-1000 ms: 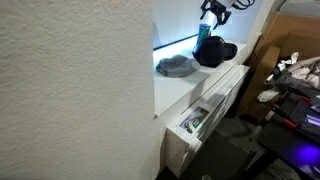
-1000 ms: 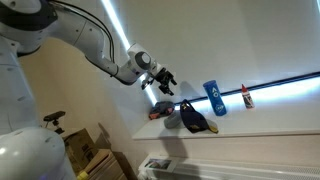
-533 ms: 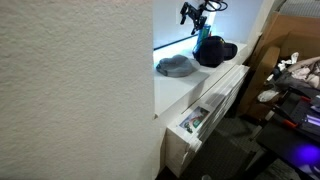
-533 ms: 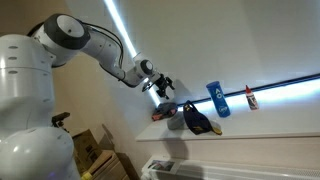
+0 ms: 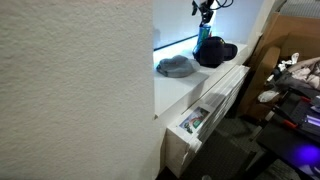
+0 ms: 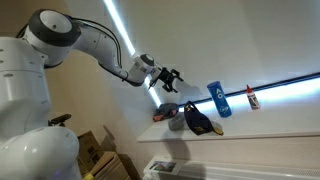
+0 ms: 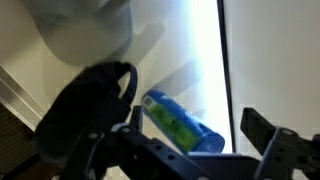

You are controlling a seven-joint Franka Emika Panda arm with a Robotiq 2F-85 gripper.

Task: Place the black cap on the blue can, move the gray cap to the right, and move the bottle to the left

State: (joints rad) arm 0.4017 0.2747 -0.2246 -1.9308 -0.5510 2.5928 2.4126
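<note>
Black cap [image 5: 219,52] lying on ledge [image 5: 205,78], just beside blue can [image 5: 203,46], not atop it. Gray cap [image 5: 177,67] nearby. Gripper [image 6: 174,78] hovering above, jaws apart, empty.

Arm [image 6: 85,40]: glossy white rounded segments, dark grey joint bands.
Pincer [image 6: 175,77]: matte black, angular linked fingers.

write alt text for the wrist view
The blue can sits mid-frame, with the black cap to its left and the gray cap at the top edge. The dark, open fingers frame the bottom.
</note>
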